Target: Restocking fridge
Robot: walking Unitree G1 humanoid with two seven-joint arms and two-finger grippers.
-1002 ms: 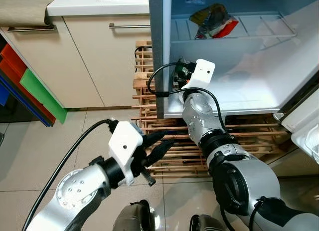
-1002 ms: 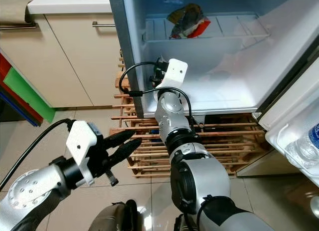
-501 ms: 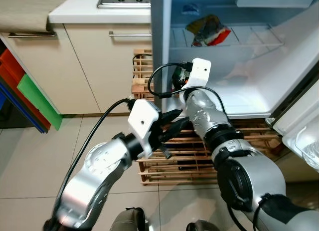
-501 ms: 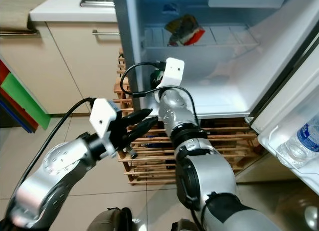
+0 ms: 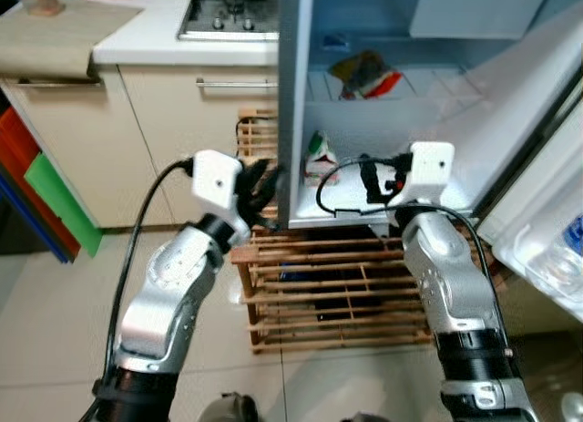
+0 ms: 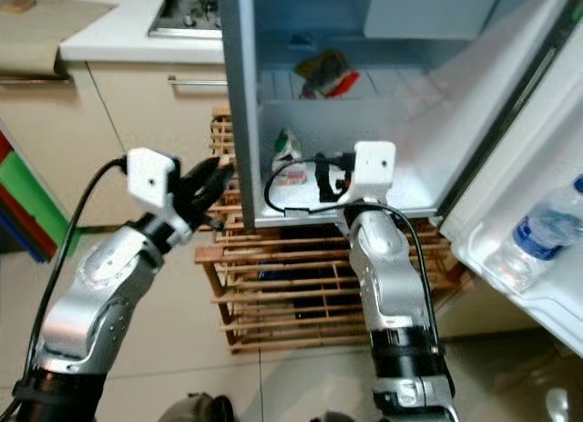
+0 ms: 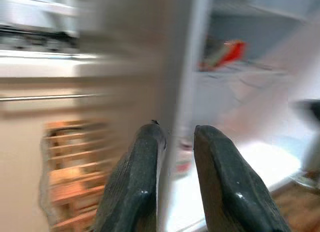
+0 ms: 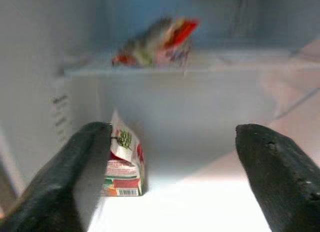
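My right fingers (image 8: 165,192) gape wide before the carton (image 8: 123,162) on the fridge (image 5: 290,121) floor; left fingers (image 7: 172,187) narrow.

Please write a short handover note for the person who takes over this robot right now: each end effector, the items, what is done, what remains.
Left end effector: nearly closed, holding nothing, beside the fridge's outer left wall.
Right end effector: open, holding nothing, at the fridge's bottom shelf.
Carton: standing upright at the left of the bottom shelf, so placed.
Snack bag: on the shelf above.
Water bottle: in the door bin.
Left: fetch any further stock, close the door.
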